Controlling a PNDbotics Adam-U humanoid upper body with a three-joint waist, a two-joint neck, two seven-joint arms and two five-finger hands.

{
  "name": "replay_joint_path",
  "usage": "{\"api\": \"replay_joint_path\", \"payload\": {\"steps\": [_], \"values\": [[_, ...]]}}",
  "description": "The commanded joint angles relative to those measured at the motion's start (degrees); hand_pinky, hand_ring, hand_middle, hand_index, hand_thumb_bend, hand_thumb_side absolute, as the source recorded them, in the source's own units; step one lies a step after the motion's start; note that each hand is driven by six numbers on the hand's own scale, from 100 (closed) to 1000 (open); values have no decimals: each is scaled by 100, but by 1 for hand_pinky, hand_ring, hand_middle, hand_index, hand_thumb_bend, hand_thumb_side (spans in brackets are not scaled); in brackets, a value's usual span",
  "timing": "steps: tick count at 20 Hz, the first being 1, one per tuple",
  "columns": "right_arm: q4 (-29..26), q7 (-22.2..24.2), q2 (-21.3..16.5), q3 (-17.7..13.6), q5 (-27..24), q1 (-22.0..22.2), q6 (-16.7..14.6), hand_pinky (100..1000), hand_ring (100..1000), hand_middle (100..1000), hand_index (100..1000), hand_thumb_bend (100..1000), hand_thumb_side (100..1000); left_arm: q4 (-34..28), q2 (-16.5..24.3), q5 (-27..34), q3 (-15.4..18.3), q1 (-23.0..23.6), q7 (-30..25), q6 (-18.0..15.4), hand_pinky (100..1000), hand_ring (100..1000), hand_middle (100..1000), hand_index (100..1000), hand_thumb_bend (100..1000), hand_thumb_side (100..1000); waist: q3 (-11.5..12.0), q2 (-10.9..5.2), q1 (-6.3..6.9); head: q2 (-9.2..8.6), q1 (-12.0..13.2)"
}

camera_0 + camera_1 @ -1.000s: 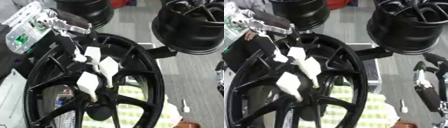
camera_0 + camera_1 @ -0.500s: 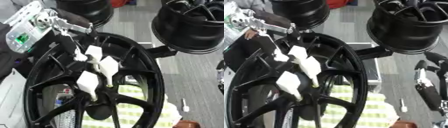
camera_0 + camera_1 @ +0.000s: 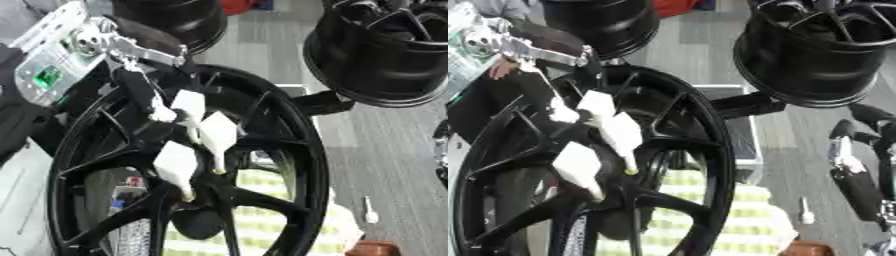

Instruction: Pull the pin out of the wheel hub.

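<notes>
Left hand [image 3: 188, 145] fingertips at wheel hub [image 3: 206, 185].

The wheel hub [image 3: 289, 150] is a large glossy black spoked rim lying nearly flat, filling the lower left and centre of the frame. Its thin spokes run in to a dark centre at the lower middle. The pins show plainly just above that centre, with big white block heads and yellowish tips.

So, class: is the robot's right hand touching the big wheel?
No: the right hand hangs apart at the right edge, while the left hand works at the wheel centre.
</notes>
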Motion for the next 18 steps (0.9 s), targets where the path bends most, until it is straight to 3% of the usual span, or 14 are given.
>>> {"api": "replay_joint_path", "payload": {"steps": [1, 8, 11, 14, 15, 18], "values": [[-103, -26, -36, -59, -63, -1, 3, 727, 858, 797, 816, 100, 691, 10, 22, -68, 11, -82, 4, -49, 640, 606, 516, 727, 312, 465, -6, -121, -17, -42, 3], [-103, -26, -15, -58, -76, 7, 2, 726, 857, 797, 815, 100, 692, 96, -41, -167, -21, -70, -32, -129, 637, 607, 518, 740, 357, 468, -11, -122, -19, -56, 3], [-103, -34, -7, -60, -79, 9, 6, 725, 857, 797, 815, 100, 693, 127, -67, -178, -21, -60, 38, -161, 615, 586, 496, 704, 281, 377, -13, -122, -22, -51, 2], [-103, -43, 5, -62, -84, 7, 8, 725, 857, 797, 815, 100, 694, 156, -78, -171, -33, -46, 135, -184, 590, 559, 468, 651, 153, 187, -13, -123, -23, -50, -1], [-103, -44, 6, -61, -86, 8, 9, 725, 857, 797, 815, 100, 694, 166, -80, -167, -26, -42, 189, -171, 574, 541, 449, 627, 100, 168, -12, -124, -24, -48, -4], [-103, -45, 11, -59, -89, 17, 18, 725, 857, 797, 815, 100, 695, 174, -77, -33, 20, -47, 431, -29, 543, 502, 391, 563, 100, 129, -8, -130, -26, -36, -8]]}}
